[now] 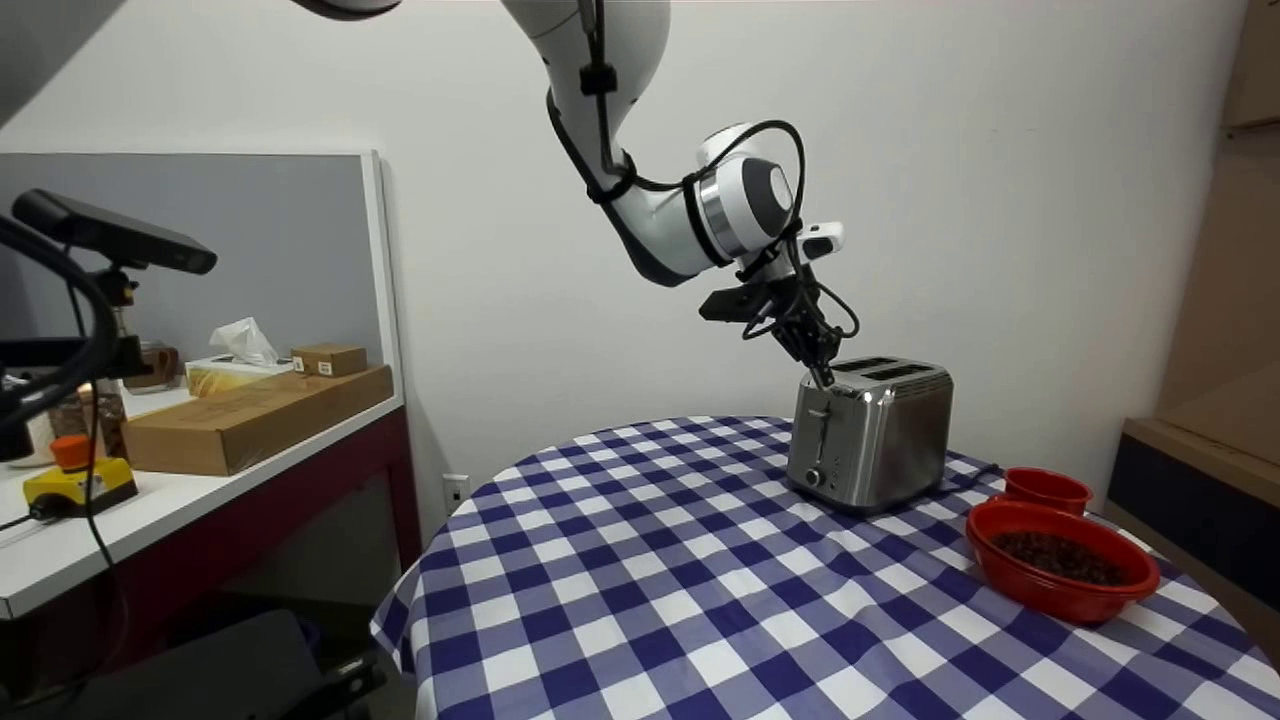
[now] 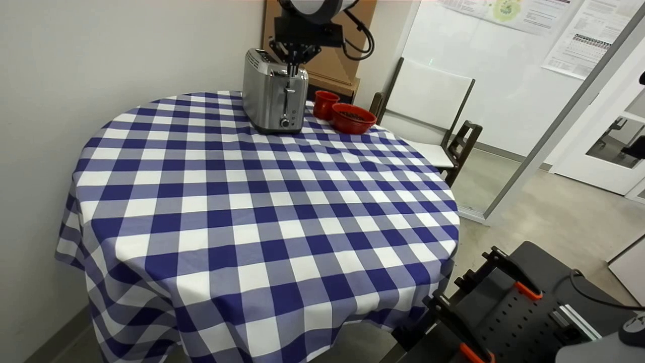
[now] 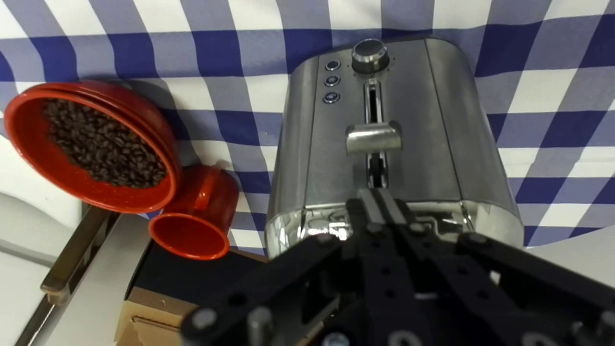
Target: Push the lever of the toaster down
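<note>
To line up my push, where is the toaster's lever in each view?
In an exterior view: lever right of centre, slightly low.
In an exterior view: lever high, slightly left of centre.
Wrist view: lever right of centre, slightly high.
Shared landmark: round knob, below the lever in both exterior views, above in the wrist view.

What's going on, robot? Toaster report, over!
Gripper shut. Toaster lever right below it, raised, not yet pushed. Red mug, coffee-bean bowl aside, not blocking.
</note>
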You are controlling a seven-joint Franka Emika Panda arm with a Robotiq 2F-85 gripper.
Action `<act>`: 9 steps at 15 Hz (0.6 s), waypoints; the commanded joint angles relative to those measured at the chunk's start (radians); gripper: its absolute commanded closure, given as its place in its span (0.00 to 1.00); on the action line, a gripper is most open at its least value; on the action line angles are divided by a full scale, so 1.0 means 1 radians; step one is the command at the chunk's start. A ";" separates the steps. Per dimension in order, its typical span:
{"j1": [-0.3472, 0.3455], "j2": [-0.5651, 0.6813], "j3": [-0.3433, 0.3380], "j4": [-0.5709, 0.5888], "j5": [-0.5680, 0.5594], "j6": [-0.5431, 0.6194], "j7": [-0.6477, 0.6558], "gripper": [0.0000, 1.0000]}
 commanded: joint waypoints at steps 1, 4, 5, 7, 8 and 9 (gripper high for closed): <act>0.023 0.059 -0.028 0.059 0.034 -0.011 -0.010 1.00; 0.026 0.091 -0.031 0.074 0.045 -0.014 -0.014 1.00; 0.026 0.101 -0.031 0.077 0.050 -0.015 -0.015 1.00; 0.026 0.123 -0.032 0.090 0.059 -0.017 -0.018 1.00; 0.026 0.134 -0.032 0.096 0.064 -0.018 -0.020 1.00; 0.027 0.147 -0.034 0.102 0.067 -0.018 -0.020 1.00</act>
